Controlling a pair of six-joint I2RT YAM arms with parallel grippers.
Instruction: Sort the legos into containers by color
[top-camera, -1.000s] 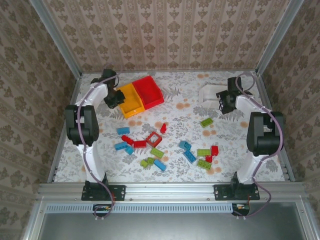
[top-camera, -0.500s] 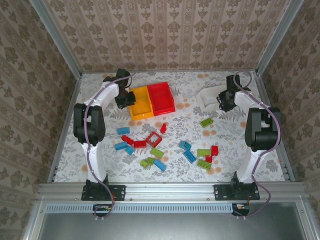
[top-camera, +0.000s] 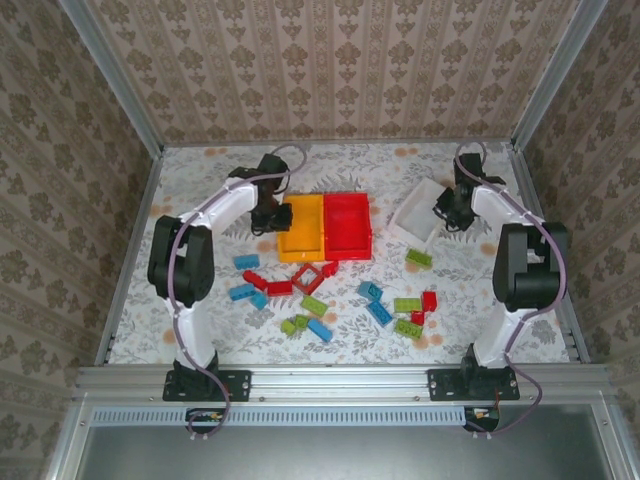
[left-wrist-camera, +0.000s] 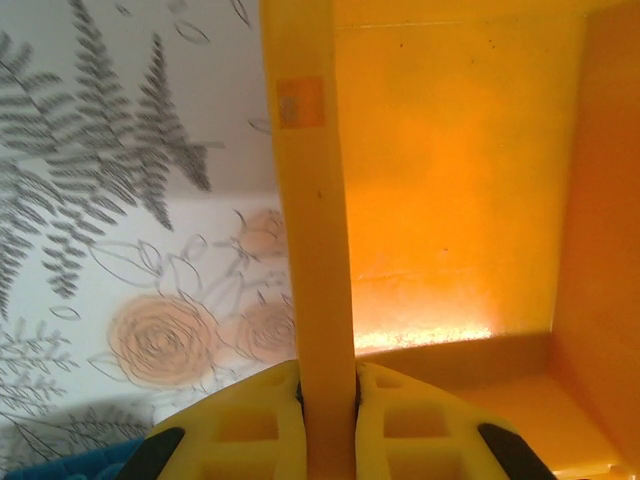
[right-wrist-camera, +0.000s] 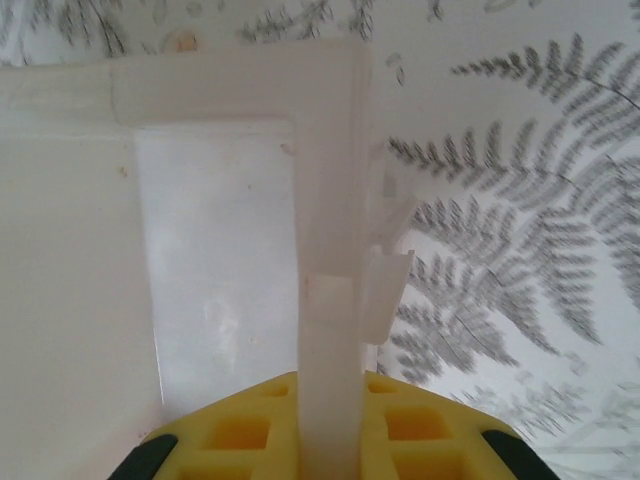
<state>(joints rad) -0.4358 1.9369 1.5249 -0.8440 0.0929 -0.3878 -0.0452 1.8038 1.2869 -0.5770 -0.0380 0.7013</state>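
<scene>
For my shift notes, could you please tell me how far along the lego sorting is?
Done: nothing, the red bin looks empty. In hand: left pincer shut on the yellow-orange bin wall, right pincer on the white bin wall. Left: all legos, loose on the table.

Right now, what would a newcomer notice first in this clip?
Both arms reach to the far side, each pinching a bin wall: the left gripper on the yellow bin, the right gripper on the white bin. The red bin sits against the yellow one. Red, blue and green bricks lie scattered on the flowered table nearer the arm bases, and the bins look empty.
</scene>
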